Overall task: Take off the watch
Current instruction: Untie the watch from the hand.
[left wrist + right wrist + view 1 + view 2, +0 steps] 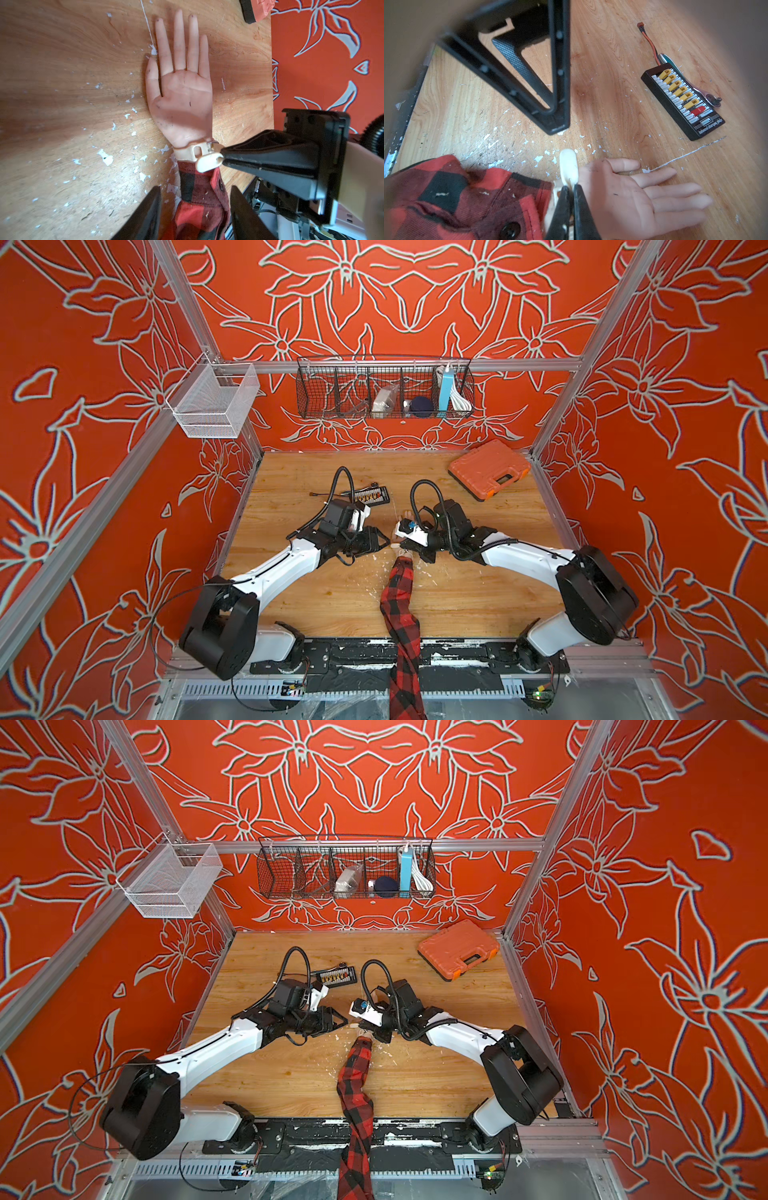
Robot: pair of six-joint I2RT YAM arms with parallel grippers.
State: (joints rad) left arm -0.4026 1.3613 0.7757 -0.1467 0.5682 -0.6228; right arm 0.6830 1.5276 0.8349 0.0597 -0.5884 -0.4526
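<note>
Mostly hidden, the cream-strapped wristwatch (193,152) shows no face; right hand (570,188) pinches its strap tail, left hand (195,188) gapes empty; lettering on the black connector board (683,101) blurs.

Open tabletop (478,585) right of the sleeved arm (399,597), right gripper (570,188) on the watch (187,153) blocking that wrist side, left gripper (194,188) flanking the other, black tray (683,101) farther back

The left white-and-black robot arm (282,568) and the right white-and-black robot arm (528,558) extend from the near edge of the wooden bench (478,593) and bend inward, tips facing at mid-bench. The left hand (195,189), a black parallel-jaw unit, has its jaws apart. The right hand (570,189) has its jaws pressed together on the loose end of the cream-beige watch strap (569,164).
</note>
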